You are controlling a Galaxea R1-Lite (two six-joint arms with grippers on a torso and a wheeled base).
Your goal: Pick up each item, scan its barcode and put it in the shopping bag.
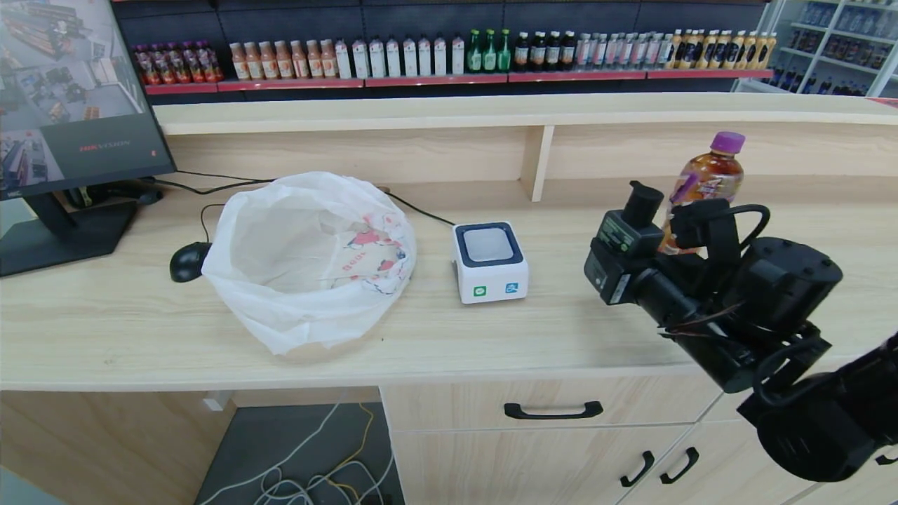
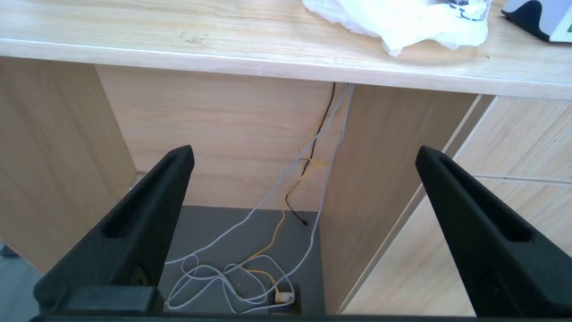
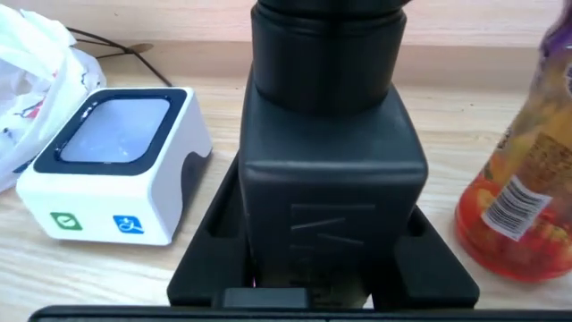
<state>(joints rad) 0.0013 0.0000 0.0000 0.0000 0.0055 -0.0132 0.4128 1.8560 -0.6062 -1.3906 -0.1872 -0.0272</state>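
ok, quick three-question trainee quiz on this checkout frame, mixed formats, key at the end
1. True or false: on the counter, the white plastic shopping bag lies between the black computer mouse and the white box-shaped scanner.
2. What do the right arm's jaws hold? A) a black square-bodied container B) the scanner C) nothing
3. Short answer: do the left arm's jaws stand open or shut?
Key: 1 true; 2 A; 3 open.
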